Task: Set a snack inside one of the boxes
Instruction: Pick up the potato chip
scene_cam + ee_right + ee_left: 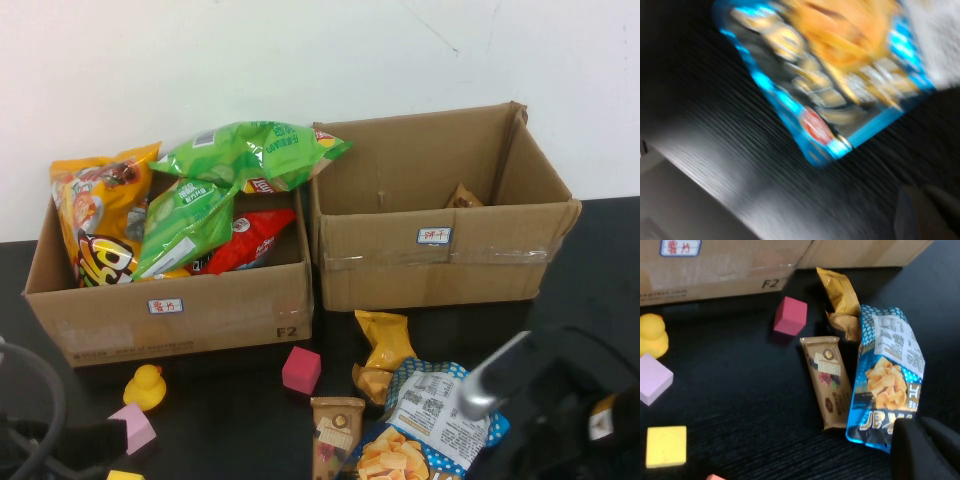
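A blue snack bag (430, 425) lies on the black table in front of the right cardboard box (440, 262). A brown bar (335, 428) and a yellow packet (385, 345) lie beside it. The left cardboard box (170, 315) holds several chip bags. My right arm (560, 400) hangs low over the blue bag's right end. In the right wrist view my right gripper (930, 215) is shut and empty, just off the blue bag (840, 75). My left gripper (927, 450) is shut and empty at the front left, with the blue bag (887, 380) and the brown bar (829, 382) ahead of it.
A pink cube (301, 369), a yellow duck (146, 386), a light pink block (135, 425) and a yellow block (666, 446) lie in front of the left box. A small brown packet (462, 197) sits inside the right box. A white wall stands behind the boxes.
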